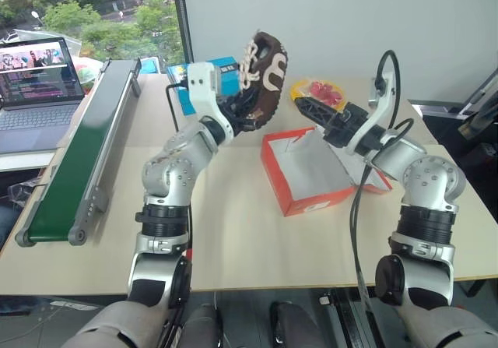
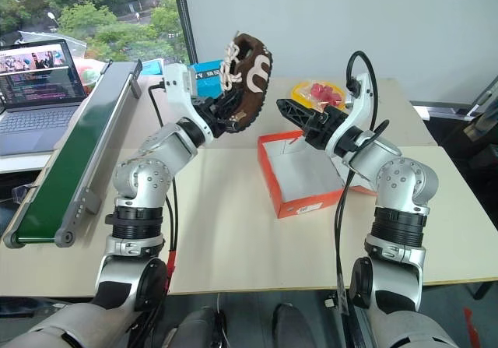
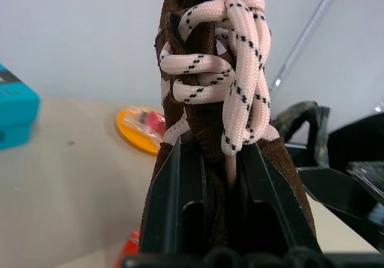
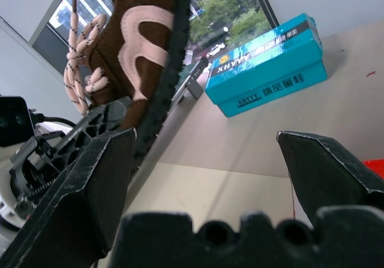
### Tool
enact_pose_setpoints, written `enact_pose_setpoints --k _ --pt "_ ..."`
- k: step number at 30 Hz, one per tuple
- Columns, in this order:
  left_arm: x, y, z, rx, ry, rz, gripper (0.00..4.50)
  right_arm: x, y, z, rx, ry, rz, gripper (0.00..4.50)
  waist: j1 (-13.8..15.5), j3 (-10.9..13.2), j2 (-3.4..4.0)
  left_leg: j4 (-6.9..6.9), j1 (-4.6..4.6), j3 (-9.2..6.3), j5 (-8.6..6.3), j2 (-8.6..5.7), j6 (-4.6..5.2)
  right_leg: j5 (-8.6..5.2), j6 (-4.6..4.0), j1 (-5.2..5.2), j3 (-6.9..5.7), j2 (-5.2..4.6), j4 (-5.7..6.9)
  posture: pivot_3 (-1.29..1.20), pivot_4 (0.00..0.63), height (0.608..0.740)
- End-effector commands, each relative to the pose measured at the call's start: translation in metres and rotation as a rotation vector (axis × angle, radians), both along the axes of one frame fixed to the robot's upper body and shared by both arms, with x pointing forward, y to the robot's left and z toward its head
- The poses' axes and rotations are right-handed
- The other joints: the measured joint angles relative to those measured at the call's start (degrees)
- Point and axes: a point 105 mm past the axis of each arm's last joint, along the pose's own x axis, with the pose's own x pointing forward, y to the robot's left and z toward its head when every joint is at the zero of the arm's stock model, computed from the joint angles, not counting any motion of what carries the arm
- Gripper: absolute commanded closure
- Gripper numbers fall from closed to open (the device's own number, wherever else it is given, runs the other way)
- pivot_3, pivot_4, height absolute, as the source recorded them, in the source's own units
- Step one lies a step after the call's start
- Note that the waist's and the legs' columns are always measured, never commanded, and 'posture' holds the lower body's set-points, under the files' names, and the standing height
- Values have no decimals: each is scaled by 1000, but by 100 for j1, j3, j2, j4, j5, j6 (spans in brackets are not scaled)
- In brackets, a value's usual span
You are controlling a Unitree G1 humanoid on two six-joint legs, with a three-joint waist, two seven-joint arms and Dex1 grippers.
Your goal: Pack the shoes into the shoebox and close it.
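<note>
Left eye view: left gripper [image 1: 243, 113] pinches a brown shoe [image 1: 264, 72] aloft beside the open shoebox [image 1: 315, 173], right gripper [image 1: 305, 107] spread.

Dark brown shoe [image 1: 264, 75] (cream, black-flecked laces)

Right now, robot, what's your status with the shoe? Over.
Left gripper shut on brown sneaker, held up high. Right gripper open, empty. Orange shoebox open below, nothing blocking.

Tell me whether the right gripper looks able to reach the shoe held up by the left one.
Probably yes: the open right gripper faces the shoe with only air between; the left gripper grips its other end.
</note>
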Motion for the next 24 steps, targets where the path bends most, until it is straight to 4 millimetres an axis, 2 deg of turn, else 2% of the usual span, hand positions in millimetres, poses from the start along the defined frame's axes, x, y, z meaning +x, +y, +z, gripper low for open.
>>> enact_pose_setpoints --k 1,7,11,15,20,21,24 --pt "-9 -10 10 -2 -40 -38 4413 -5 5 25 16 -76 26 0 0 0 0 0 -1 -1 0 0 0 0 0 -1 0 0 0 0 150 740" --pt "-14 -27 9 -22 -21 -81 4413 -2 10 28 26 -79 34 0 11 0 0 1 0 -1 0 0 0 0 1 -1 0 -1 1 0 150 740" --pt "-20 -43 10 -10 -36 -127 4413 5 12 21 29 -63 29 0 13 0 0 1 -2 0 0 -1 0 0 1 0 -1 0 -1 0 150 740" --pt "-24 -50 15 -46 -34 -143 4413 13 11 16 50 -39 21 0 10 0 0 1 -1 0 0 -1 0 0 1 0 0 0 -1 0 150 740" --pt "-25 -51 13 -48 -30 -136 4413 19 7 20 101 -41 0 1229 5 0 1 0 0 -2 0 0 0 0 1 -1 2 2 0 0 150 740" --pt "-25 -49 13 -50 -28 -129 4413 20 5 22 120 -43 -4 1754 11 0 1 0 0 -2 0 0 0 0 1 -1 2 2 -1 0 150 740" --pt "-22 -45 11 -49 -20 -107 4413 21 3 25 135 -49 -11 2742 19 0 1 1 -2 -2 0 -1 1 0 1 -1 1 0 -1 0 150 740"
